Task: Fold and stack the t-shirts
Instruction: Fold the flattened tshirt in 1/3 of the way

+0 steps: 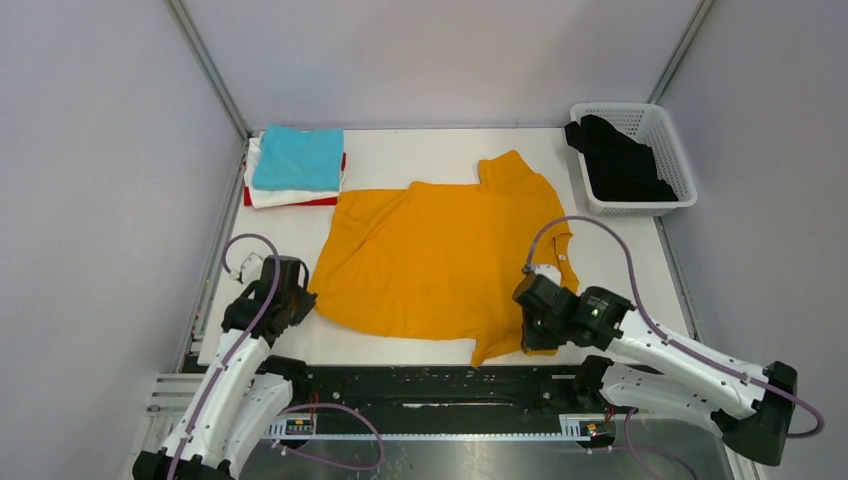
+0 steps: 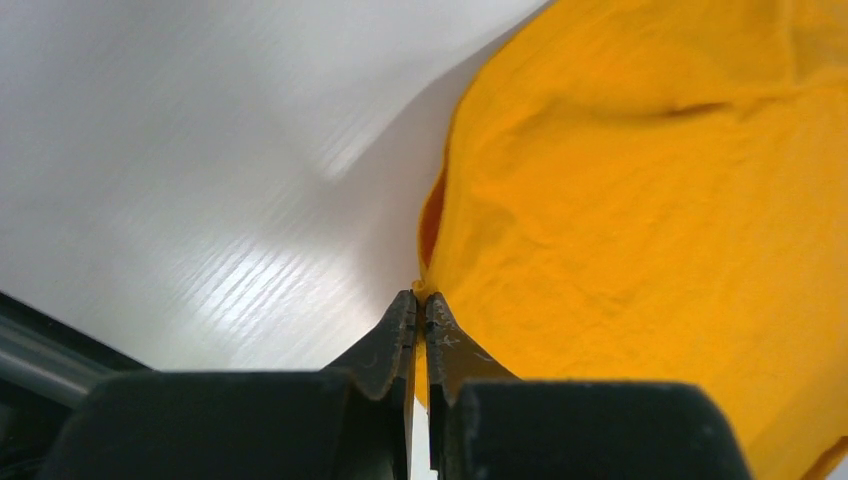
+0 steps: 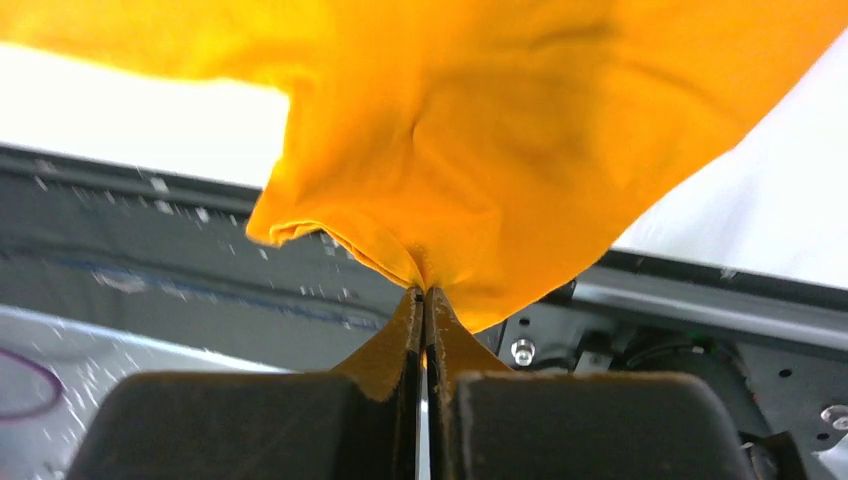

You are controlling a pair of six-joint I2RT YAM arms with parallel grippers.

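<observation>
Mustard-orange t-shirt (image 1: 440, 255) spread on the white worktop (image 1: 400, 150), near hem corner at the left pincer, near sleeve at the right. Grips?
— Left pincer (image 2: 421, 298): tips pressed together on the near-left hem corner. Right pincer (image 3: 424, 290): clamped on a bunched fold at the near sleeve, past the worktop's edge.
— Cloth?
— Soft, matte, lightly creased. Stack of folded t-shirts (image 1: 297, 165) far left, turquoise on top, right beside the spread one.
</observation>
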